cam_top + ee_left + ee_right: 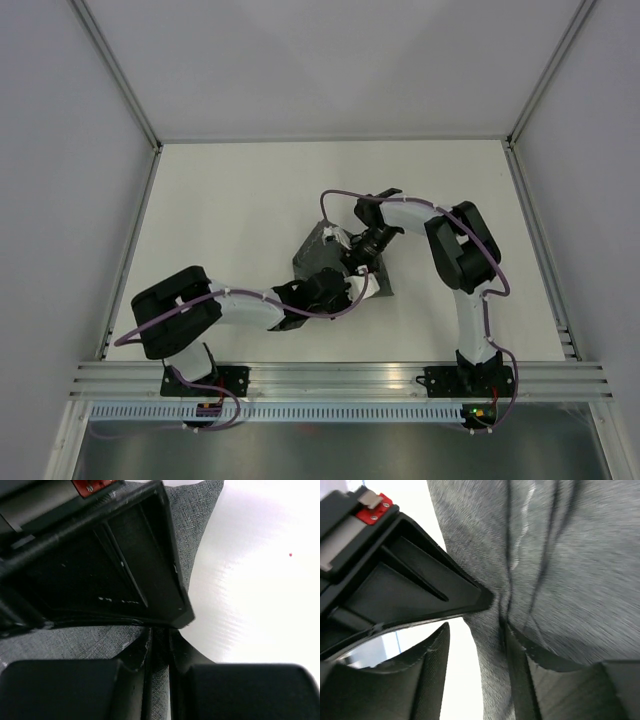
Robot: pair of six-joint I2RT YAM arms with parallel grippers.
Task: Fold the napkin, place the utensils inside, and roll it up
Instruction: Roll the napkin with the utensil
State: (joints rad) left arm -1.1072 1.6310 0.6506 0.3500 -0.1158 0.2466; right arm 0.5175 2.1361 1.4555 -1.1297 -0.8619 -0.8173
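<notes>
The dark grey napkin lies bunched in the middle of the white table, with both grippers meeting over it. My left gripper is shut on a raised fold of the napkin, and cloth fills the narrow slot between its fingers. My right gripper is open; the napkin rests against its right finger, and white table shows in the gap beside it. In the top view the left gripper sits just in front of the right gripper. The utensils are out of view.
The white table is enclosed by pale walls at the left, right and back. An aluminium rail runs along the near edge by the arm bases. The two grippers sit very close together, each one filling part of the other's wrist view.
</notes>
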